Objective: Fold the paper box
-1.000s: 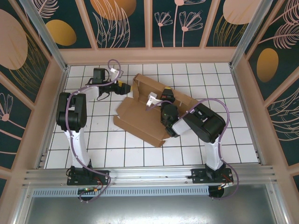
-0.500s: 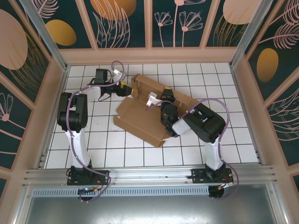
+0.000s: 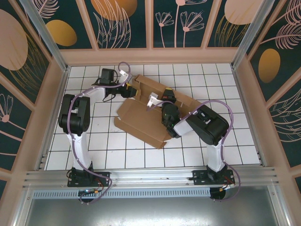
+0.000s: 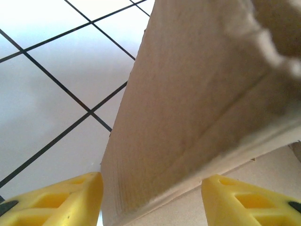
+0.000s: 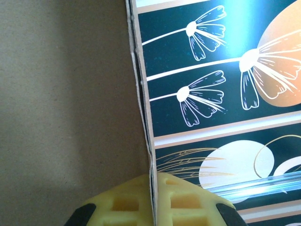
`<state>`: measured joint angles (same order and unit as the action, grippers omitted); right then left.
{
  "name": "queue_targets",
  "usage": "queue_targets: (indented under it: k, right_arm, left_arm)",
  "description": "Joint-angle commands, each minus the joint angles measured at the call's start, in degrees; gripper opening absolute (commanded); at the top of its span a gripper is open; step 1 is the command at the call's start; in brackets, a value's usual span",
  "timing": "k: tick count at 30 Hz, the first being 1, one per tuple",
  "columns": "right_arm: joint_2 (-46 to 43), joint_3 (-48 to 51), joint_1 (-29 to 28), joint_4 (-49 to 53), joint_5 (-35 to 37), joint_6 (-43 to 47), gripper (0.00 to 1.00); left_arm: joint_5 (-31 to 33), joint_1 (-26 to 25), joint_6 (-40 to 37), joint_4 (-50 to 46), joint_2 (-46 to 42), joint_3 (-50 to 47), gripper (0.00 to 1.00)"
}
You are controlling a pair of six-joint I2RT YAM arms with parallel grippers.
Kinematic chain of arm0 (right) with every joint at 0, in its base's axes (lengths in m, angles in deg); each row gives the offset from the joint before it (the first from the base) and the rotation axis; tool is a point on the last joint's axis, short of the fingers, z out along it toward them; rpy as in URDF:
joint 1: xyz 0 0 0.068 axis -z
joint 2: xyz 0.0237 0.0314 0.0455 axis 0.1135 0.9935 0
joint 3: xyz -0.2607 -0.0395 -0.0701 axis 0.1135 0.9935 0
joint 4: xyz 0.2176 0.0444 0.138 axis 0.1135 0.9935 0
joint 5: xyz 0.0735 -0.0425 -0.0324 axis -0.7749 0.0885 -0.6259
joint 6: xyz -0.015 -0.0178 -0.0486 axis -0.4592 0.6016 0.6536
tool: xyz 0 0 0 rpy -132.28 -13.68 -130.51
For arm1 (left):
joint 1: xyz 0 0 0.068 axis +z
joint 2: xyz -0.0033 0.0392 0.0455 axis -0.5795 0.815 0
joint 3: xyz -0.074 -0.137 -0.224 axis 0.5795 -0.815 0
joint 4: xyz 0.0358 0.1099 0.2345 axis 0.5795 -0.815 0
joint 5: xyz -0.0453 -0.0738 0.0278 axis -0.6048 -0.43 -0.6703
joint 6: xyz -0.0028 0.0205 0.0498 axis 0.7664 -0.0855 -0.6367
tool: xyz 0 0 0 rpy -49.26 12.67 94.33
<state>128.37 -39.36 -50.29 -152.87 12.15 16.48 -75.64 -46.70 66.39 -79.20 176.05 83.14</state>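
Paper box [image 3: 136,120] flap may buckle if the open left claw [image 4: 150,197] bites off-crease; right claw [image 5: 151,202] pinches its wall edge.

White tiled table [image 3: 117,155], paper box [image 3: 138,120] atop

One paper box [image 3: 141,120] lies on the tiled table [image 3: 99,146], about mid-table and somewhat toward the far side. It sits askew, its flat panel reaching near-left and a raised wall running along its far-right side. The left gripper [image 3: 128,88] is at the box's far-left corner, low over the table, with an upright flap standing between its two fingers [image 4: 66,197], one finger on either side. The right gripper [image 3: 163,100] is over the box's middle, right of the left gripper, its fingers [image 5: 122,202] pressed together on the edge of a standing panel. The left arm base [image 3: 87,178] and right arm base [image 3: 212,178] are at the table's near edge, with the box beyond and between them.
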Motion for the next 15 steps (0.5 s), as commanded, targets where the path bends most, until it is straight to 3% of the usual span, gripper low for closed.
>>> queue_targets:
  k: [1, 15]
  right_arm:
    - [-1.1, -1.3, -1.1, 2.4, 0.3, -4.4, 0.00]
    - [-1.5, -2.0, -1.0, 6.6, 0.8, -7.5, 0.00]
  left_arm:
    - [0.5, -0.9, 0.8, -0.5, -1.9, 2.0, 0.51]
    - [0.1, -3.7, -0.8, -2.9, -2.4, 1.4, 0.49]
